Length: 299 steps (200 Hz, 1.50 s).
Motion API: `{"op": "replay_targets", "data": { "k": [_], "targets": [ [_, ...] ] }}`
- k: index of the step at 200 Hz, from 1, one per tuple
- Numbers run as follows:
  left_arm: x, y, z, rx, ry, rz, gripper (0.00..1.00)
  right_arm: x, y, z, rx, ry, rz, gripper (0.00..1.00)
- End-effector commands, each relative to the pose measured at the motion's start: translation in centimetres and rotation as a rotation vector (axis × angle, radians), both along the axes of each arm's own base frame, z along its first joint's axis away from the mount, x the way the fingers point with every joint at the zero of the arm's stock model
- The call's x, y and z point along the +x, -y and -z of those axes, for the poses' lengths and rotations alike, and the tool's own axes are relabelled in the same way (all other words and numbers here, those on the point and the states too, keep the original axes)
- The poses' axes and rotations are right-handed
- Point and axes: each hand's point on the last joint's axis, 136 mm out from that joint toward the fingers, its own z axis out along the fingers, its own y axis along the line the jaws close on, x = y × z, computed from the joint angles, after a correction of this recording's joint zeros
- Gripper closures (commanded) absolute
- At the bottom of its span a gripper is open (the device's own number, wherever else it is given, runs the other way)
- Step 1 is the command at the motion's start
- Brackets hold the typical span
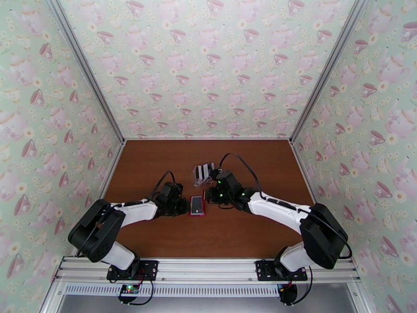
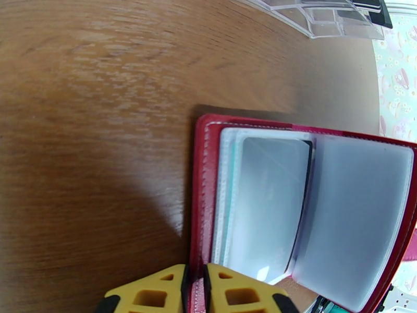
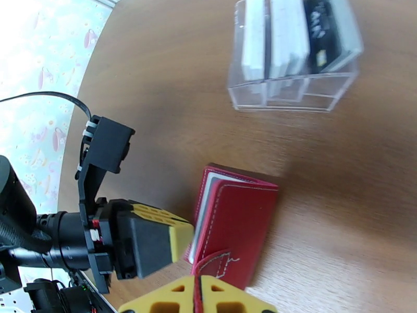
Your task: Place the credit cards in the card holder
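Where we look down from above, the card holder (image 1: 196,205) lies open on the counter (image 1: 156,168) between the left pincer (image 1: 183,206) and the right pincer (image 1: 210,195), the credit cards (image 1: 207,168) standing in a clear rack (image 1: 200,179) just behind it. Left wrist: the left pincer (image 2: 195,281) is clenched on the red cover edge; so thin a bite may slip and let the pockets fold shut. Right wrist: the right pincer (image 3: 198,293) grasps the snap tab (image 3: 216,263); we judge that opposed pulls could drag the card holder askew.
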Motion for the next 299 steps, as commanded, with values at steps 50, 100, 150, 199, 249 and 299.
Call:
{"op": "replay_targets", "data": {
  "k": [50,100,150,199,249,299],
  "targets": [
    [-2.3,-0.1,1.8,0.031,-0.103,0.045,0.78,0.1,-3.3,2.3,0.032,-0.061,-0.031,0.98],
    [-2.5,-1.7,1.3,0.045,-0.097,0.022,0.74,0.2,-3.8,4.8,0.013,-0.103,-0.026,0.91],
    [-2.7,-3.3,0.7,0.047,-0.093,-0.010,0.72,-0.1,-5.6,4.4,0.053,-0.112,-0.066,0.59],
    [-2.7,-4.1,0.5,0.043,-0.094,-0.027,0.72,-0.3,-7.0,1.6,0.120,-0.098,-0.103,0.49],
    [-2.9,-5.5,-0.5,0.046,-0.079,-0.053,0.71,-0.6,-8.3,1.7,0.181,-0.147,-0.125,0.43],
    [-3.5,-7.3,-1.5,0.050,-0.065,-0.086,0.70,-1.1,-9.6,1.9,0.273,-0.188,-0.153,0.42]
  ]
}}
